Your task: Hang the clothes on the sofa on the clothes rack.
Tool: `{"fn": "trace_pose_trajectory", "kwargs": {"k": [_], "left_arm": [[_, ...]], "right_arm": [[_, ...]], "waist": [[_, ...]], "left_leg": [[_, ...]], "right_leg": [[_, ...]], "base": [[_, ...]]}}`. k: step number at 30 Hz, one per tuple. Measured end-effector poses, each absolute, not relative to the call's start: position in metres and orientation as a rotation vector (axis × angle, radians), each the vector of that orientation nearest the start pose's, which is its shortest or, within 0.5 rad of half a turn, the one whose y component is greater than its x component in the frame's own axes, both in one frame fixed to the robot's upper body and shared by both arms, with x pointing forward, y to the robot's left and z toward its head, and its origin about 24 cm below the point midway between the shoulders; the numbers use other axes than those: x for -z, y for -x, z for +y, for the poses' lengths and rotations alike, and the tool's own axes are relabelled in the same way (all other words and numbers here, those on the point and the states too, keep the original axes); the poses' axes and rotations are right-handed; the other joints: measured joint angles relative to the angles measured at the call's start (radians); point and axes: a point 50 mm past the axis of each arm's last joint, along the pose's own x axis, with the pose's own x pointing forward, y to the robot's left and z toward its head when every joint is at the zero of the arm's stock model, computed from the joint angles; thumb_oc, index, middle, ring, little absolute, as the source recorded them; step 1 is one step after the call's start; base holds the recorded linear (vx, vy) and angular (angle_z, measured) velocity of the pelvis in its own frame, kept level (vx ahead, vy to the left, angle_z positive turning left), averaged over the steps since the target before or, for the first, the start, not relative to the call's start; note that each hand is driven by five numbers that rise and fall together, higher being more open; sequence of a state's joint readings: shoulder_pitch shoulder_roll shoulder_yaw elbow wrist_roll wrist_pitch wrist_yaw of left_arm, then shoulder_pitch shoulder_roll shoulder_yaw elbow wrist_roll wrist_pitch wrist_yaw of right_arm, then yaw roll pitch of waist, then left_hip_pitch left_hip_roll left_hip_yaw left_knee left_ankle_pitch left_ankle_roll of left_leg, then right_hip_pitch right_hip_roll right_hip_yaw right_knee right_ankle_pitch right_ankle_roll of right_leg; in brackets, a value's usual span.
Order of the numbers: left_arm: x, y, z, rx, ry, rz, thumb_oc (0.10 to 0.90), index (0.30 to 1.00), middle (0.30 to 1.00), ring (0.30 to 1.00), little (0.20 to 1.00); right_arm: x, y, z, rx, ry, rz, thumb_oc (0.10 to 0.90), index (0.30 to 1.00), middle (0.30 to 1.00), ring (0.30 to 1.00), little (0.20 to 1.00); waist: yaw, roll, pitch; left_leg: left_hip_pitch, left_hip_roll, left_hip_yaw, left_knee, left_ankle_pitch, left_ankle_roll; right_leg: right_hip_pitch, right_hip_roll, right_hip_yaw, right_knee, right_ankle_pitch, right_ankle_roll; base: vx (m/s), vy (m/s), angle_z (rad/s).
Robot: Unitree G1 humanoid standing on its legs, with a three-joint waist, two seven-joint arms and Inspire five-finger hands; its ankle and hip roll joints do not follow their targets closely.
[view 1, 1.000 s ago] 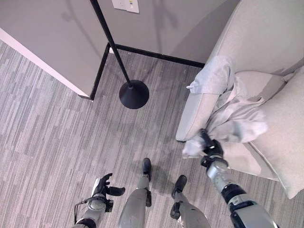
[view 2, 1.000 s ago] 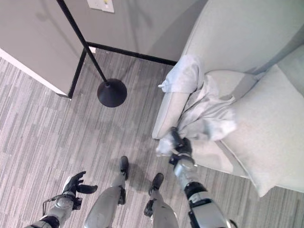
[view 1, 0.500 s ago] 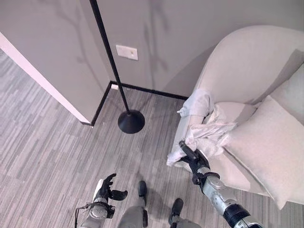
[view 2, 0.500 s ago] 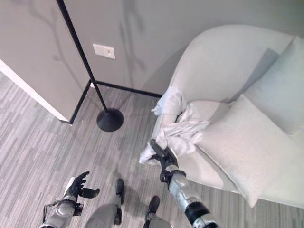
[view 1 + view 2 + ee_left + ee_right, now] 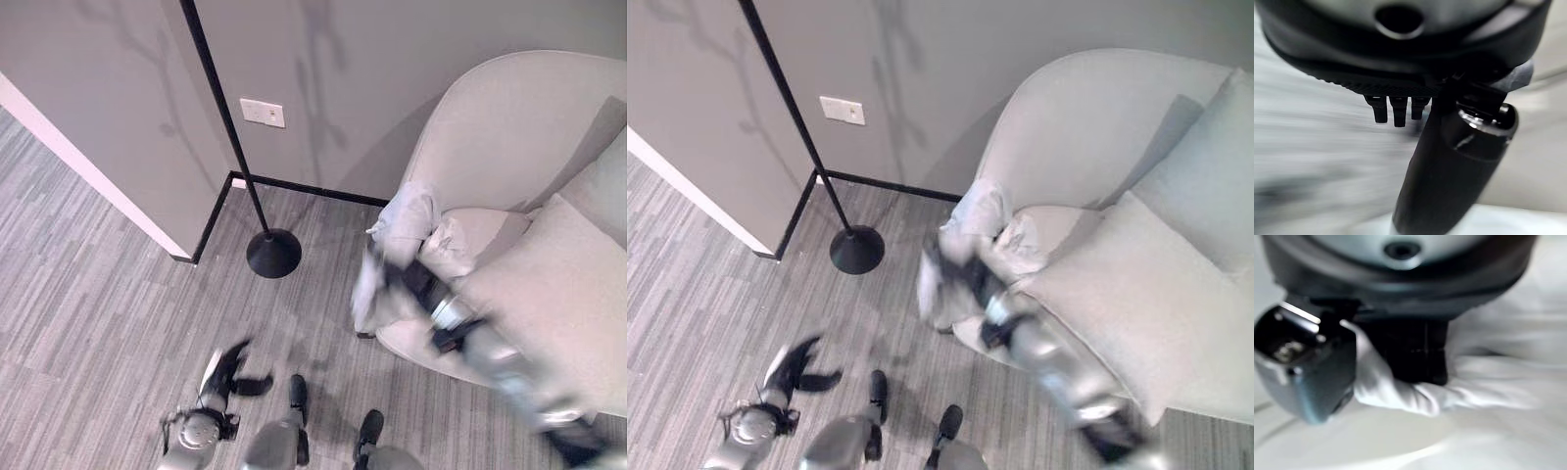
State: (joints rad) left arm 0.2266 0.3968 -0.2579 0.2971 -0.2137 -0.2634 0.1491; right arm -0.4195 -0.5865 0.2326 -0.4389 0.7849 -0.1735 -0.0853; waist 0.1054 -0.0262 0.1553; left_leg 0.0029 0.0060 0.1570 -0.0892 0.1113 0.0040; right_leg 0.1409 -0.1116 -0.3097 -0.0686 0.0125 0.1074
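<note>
A pale grey-white garment (image 5: 409,217) lies bunched over the sofa's front arm (image 5: 431,137), and part of it hangs down the arm's side (image 5: 368,286). My right hand (image 5: 404,278) is at the sofa arm, shut on a fold of this cloth. In the right wrist view the hand (image 5: 1415,350) pinches white fabric (image 5: 1400,394) between its curled fingers and thumb. The black clothes rack pole (image 5: 223,117) rises from a round base (image 5: 273,253) on the floor, left of the sofa. My left hand (image 5: 231,370) hangs low near the floor, fingers (image 5: 1394,110) relaxed and holding nothing.
A large pale cushion (image 5: 558,284) rests on the sofa seat at the right. A grey wall with a white outlet plate (image 5: 263,113) stands behind the rack, and a wall corner (image 5: 181,257) juts out at the left. Grey striped carpet (image 5: 98,294) lies between rack and sofa.
My right arm has swung up and toward the rack, pulling the gripped cloth off the seat along the sofa arm. The left hand lifted slightly. The camera tilted up before that.
</note>
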Motion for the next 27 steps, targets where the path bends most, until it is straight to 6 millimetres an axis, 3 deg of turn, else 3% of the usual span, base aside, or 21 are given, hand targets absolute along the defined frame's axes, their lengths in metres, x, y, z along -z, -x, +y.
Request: {"fn": "trace_pose_trajectory", "kwargs": {"k": [1, 2, 4, 6, 9, 10, 12, 15, 20, 27], "left_arm": [[0.057, -0.199, 0.207, -0.023, -0.202, 0.348, 0.800, 0.900, 0.900, 0.900, 0.900], [0.062, -0.200, 0.211, -0.036, -0.217, 0.385, 0.800, 0.900, 0.900, 0.900, 0.900], [0.069, -0.196, 0.219, -0.054, -0.243, 0.445, 0.800, 0.900, 0.900, 0.900, 0.900], [0.076, -0.186, 0.221, -0.056, -0.246, 0.495, 0.800, 0.900, 0.900, 0.900, 0.900], [0.079, -0.179, 0.220, -0.055, -0.242, 0.517, 0.800, 0.900, 0.900, 0.900, 0.900], [0.079, -0.179, 0.218, -0.055, -0.223, 0.527, 0.800, 0.900, 0.900, 0.900, 0.900], [0.072, -0.177, 0.216, -0.051, -0.211, 0.496, 0.800, 0.900, 0.900, 0.900, 0.900], [0.063, -0.187, 0.213, -0.032, -0.226, 0.445, 0.800, 0.900, 0.900, 0.900, 0.900], [0.051, -0.196, 0.224, -0.012, -0.488, 0.370, 0.800, 0.900, 0.900, 0.900, 0.900], [0.043, -0.192, 0.230, -0.012, -0.545, 0.334, 0.800, 0.900, 0.900, 0.900, 0.900]], "right_arm": [[-0.279, -0.259, -0.117, -0.603, -0.353, -0.904, 0.400, 0.300, 0.300, 0.300, 0.300], [-0.280, -0.262, -0.111, -0.639, -0.325, -0.895, 0.400, 0.300, 0.300, 0.300, 0.300], [-0.263, -0.270, -0.100, -0.680, -0.277, -0.791, 0.400, 0.300, 0.300, 0.300, 0.300], [-0.226, -0.290, -0.101, -0.629, -0.233, -0.586, 0.400, 0.300, 0.300, 0.300, 0.300], [-0.190, -0.308, -0.113, -0.515, -0.197, -0.398, 0.400, 0.300, 0.300, 0.300, 0.300], [-0.192, -0.313, -0.117, -0.484, -0.154, -0.365, 0.400, 0.300, 0.300, 0.300, 0.300], [-0.213, -0.317, -0.114, -0.473, -0.120, -0.418, 0.400, 0.300, 0.300, 0.300, 0.300], [-0.239, -0.310, -0.109, -0.494, -0.183, -0.562, 0.400, 0.300, 0.300, 0.300, 0.300], [-0.239, -0.309, -0.109, -0.484, -0.179, -0.565, 0.400, 0.300, 0.300, 0.300, 0.300], [-0.239, -0.309, -0.108, -0.468, -0.163, -0.577, 0.400, 0.300, 0.300, 0.300, 0.300]], "waist": [[0.020, -0.023, -0.084], [0.020, -0.030, -0.099], [0.017, -0.040, -0.104], [0.021, -0.041, -0.104], [0.036, -0.018, -0.089], [0.045, -0.009, -0.086], [0.043, -0.005, -0.081], [0.045, -0.019, -0.078], [0.040, -0.029, -0.073], [0.046, -0.031, -0.070]], "left_leg": [[-0.011, -0.010, -0.002, 0.000, -0.006, 0.001], [-0.022, -0.010, -0.003, 0.000, -0.001, 0.004], [-0.029, -0.012, -0.004, 0.001, 0.007, 0.008], [-0.033, -0.015, -0.007, 0.001, 0.008, 0.009], [-0.047, -0.018, -0.017, 0.001, 0.013, 0.014], [-0.046, -0.020, -0.016, 0.000, 0.013, 0.015], [-0.036, -0.018, -0.013, 0.000, 0.013, 0.015], [-0.014, -0.015, -0.012, 0.000, 0.012, 0.013], [-0.014, -0.009, -0.003, -0.001, 0.012, 0.013], [-0.014, -0.009, -0.002, -0.001, 0.012, 0.014]], "right_leg": [[-0.014, -0.012, 0.004, 0.004, -0.025, -0.009], [-0.027, -0.012, 0.003, 0.013, -0.025, -0.009], [-0.028, -0.014, 0.001, 0.009, -0.023, -0.011], [-0.027, -0.016, -0.003, 0.003, -0.020, -0.011], [-0.025, -0.014, -0.017, -0.019, -0.006, -0.014], [-0.025, -0.015, -0.015, -0.025, -0.001, -0.016], [-0.016, -0.014, -0.013, -0.024, -0.001, -0.015], [0.004, -0.011, -0.011, -0.025, -0.006, -0.011], [0.000, -0.008, -0.002, -0.025, -0.003, -0.015], [-0.001, -0.007, 0.003, -0.025, -0.002, -0.015]], "base": [[0.00, 0.006, 0.10], [0.00, 0.006, 0.04], [0.00, 0.000, 0.00], [0.00, 0.009, 0.05], [0.01, 0.060, 0.10], [0.00, 0.059, 0.02], [0.00, 0.004, -0.02], [0.00, 0.003, -0.01], [0.00, 0.001, -0.07], [0.00, 0.002, -0.01]]}}
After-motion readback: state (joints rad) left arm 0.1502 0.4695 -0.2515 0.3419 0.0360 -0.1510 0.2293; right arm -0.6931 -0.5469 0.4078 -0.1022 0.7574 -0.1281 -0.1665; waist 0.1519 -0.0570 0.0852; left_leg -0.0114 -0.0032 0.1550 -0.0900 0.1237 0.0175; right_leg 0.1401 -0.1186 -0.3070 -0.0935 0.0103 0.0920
